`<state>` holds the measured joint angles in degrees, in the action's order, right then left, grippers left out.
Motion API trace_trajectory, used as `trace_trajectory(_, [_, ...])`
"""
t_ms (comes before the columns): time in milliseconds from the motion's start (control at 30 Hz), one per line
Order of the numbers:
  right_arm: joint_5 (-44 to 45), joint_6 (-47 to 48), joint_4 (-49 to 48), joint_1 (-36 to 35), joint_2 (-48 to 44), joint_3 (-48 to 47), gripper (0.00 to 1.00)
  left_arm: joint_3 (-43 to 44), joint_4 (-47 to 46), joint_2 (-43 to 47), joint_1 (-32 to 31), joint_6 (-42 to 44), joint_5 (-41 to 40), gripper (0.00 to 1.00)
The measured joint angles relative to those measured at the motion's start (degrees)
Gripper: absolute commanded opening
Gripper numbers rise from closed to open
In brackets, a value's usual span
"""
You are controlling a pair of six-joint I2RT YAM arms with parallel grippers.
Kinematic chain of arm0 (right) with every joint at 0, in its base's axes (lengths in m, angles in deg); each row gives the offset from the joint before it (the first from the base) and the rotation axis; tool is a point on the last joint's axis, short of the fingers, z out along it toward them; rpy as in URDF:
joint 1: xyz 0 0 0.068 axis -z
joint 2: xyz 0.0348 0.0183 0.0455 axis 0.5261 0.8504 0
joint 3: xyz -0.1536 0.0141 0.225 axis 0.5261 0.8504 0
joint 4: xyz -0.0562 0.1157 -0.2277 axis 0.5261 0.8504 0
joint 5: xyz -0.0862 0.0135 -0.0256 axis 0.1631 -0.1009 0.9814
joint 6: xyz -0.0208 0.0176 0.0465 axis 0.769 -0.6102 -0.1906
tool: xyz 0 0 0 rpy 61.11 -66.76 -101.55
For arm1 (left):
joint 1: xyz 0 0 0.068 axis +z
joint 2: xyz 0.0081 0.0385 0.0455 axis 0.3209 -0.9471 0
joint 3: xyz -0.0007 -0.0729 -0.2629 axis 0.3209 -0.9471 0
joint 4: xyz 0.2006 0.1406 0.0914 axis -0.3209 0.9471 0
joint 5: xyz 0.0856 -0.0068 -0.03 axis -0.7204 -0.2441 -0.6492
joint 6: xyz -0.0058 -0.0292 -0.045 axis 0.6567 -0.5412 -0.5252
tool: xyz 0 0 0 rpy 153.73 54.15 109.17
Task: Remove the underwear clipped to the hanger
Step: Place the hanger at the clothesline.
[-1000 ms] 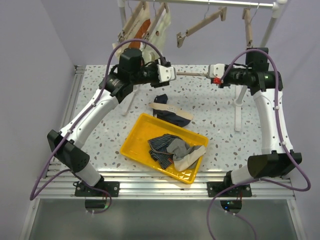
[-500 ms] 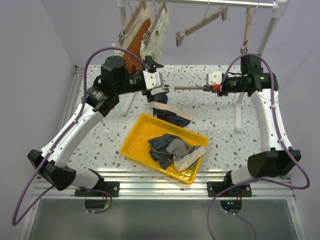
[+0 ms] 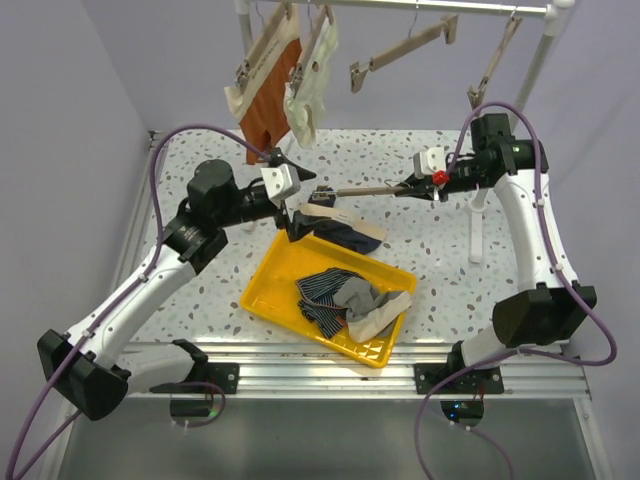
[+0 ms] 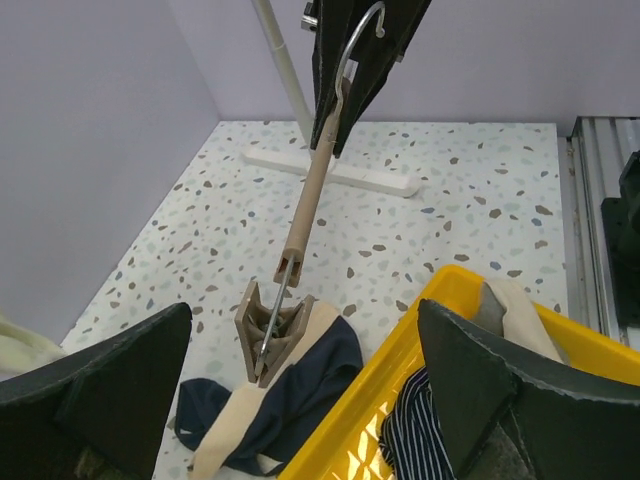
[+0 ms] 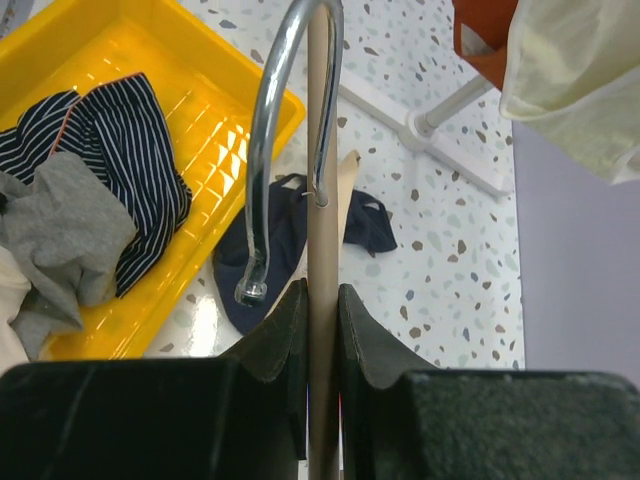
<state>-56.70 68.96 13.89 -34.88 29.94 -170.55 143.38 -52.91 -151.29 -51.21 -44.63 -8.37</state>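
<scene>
A tray (image 3: 262, 285) sits near the front middle of the table (image 3: 440, 290), holding a heap of briefs (image 3: 345, 297). Just behind it, another pair (image 3: 340, 232) lies on the table under a hanger (image 3: 365, 190). Behind, a rail (image 3: 430, 6) carries two more pairs (image 3: 290, 90) at left.

no readable text, no labels, no brand marks, no numbers in any view
</scene>
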Motion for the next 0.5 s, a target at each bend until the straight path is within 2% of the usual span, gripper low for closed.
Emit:
trace_trajectory(100, [-1.75, 1.86, 0.28, -0.61, 0.24, -0.35, 0.0, -4.11, -7.96, 1.01, 0.22, -5.99, 0.22, 0.97])
trace_trajectory(267, [-6.23, 2.67, 0.79, -2.03, 0.37, -0.37, 0.0, -15.91, -24.15, 4.31, 0.22, -16.17, -1.36, 0.95])
trace_trajectory(500, [-10.38, 0.98, 1.01, -4.68, 0.37, -0.39, 0.0, -22.93, -41.09, 5.27, -0.37, -22.73, -6.95, 0.87])
